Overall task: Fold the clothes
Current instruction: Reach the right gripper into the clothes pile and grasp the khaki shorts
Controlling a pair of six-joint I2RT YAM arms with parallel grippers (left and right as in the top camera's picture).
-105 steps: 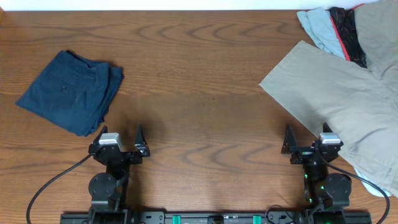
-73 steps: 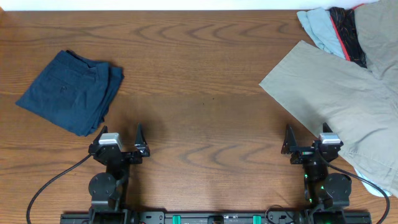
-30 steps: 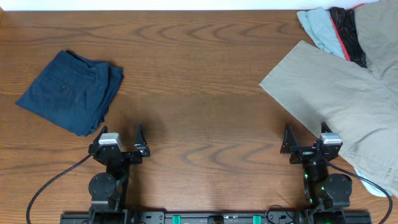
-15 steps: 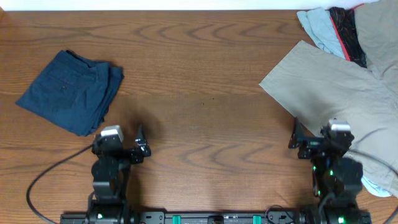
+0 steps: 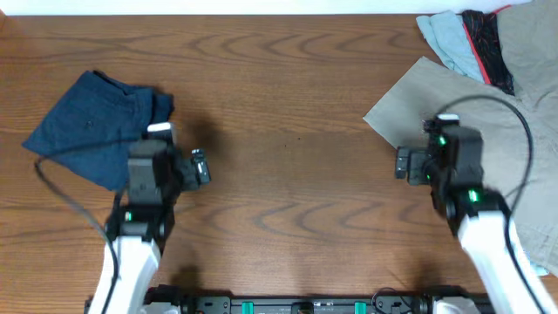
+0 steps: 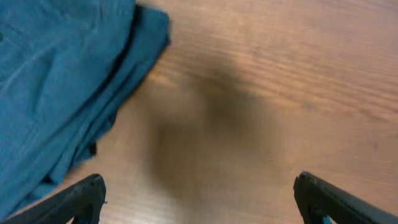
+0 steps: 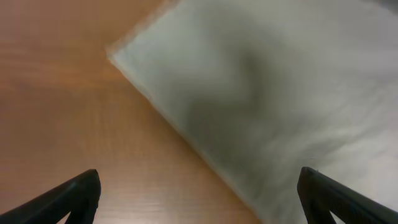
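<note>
Even, bright light from above, soft shadows under each arm, and both wrist views blurred.

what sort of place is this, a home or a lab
Most likely a robotics lab bench set up for laundry folding, not a home: a left arm and a right arm trailing cables reach over a wooden table, with a folded blue garment and khaki shorts laid out.

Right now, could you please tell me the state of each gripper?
Left gripper: open, holding nothing, beside the folded blue garment.
Right gripper: open, holding nothing, over the edge of the khaki shorts.
</note>
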